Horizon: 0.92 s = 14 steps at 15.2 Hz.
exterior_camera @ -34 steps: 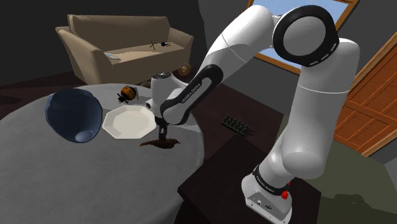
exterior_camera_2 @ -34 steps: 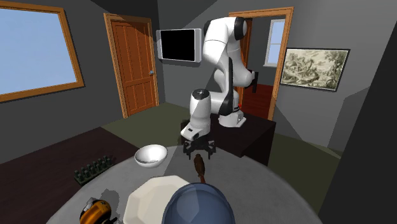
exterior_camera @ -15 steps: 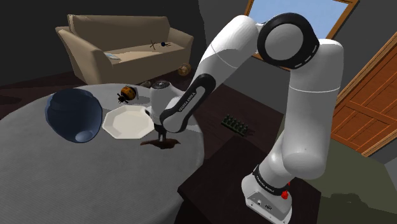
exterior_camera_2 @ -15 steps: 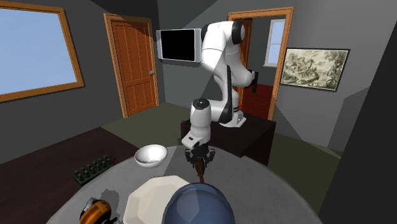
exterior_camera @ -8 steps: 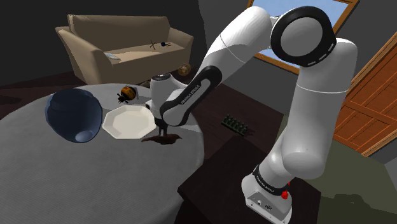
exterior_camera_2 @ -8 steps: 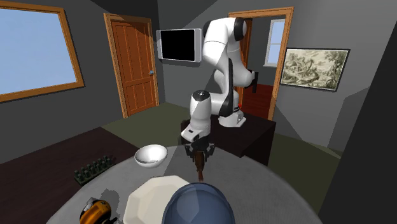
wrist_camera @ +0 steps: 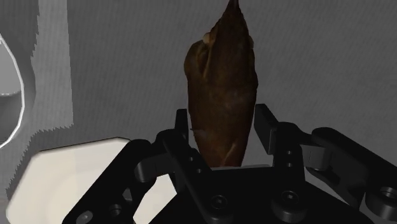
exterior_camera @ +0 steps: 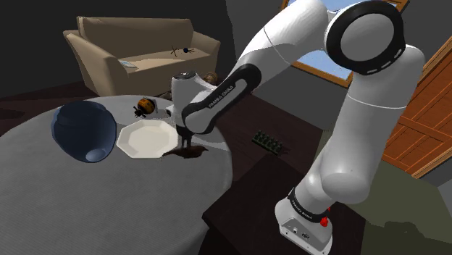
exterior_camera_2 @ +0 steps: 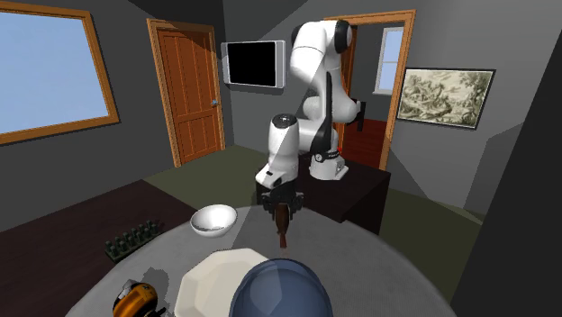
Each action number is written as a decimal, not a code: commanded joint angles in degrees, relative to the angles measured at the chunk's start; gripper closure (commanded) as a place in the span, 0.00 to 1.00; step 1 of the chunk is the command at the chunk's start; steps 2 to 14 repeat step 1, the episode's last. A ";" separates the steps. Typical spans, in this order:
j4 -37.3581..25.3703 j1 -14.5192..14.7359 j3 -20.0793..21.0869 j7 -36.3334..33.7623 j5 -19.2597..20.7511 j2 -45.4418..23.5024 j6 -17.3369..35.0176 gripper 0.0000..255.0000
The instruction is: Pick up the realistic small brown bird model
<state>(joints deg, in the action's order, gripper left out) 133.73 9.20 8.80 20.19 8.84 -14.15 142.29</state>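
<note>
A small brown bird model (wrist_camera: 222, 95) is clasped between my black fingers (wrist_camera: 264, 127) and sticks out beyond their tips. In the second exterior view the bird (exterior_camera_2: 283, 227) hangs from the gripper (exterior_camera_2: 282, 209), clear of the round grey table (exterior_camera_2: 387, 270). In the shoulder view the gripper (exterior_camera: 190, 143) is shut on the bird (exterior_camera: 191, 150) just beside the white plate, near the table's edge (exterior_camera: 217, 195).
On the table sit a white octagonal plate (exterior_camera: 147, 138), a big dark-blue bowl-like object (exterior_camera: 84, 129) and an orange-and-black item (exterior_camera: 145, 106). A white bowl (exterior_camera_2: 214, 219) stands near the gripper. A beige sofa (exterior_camera: 137, 51) lies beyond; a dark rack (exterior_camera: 269, 142) rests on the dark floor.
The gripper came down over the bird lying on the table, shut on it, and has since risen with the bird hanging from it.
</note>
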 commanded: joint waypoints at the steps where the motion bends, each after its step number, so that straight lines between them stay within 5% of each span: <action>1: 0.07 -0.02 0.08 0.10 -0.17 0.46 -0.39 1.00; 14: 0.07 -0.02 0.08 0.10 -0.17 0.46 -0.39 1.00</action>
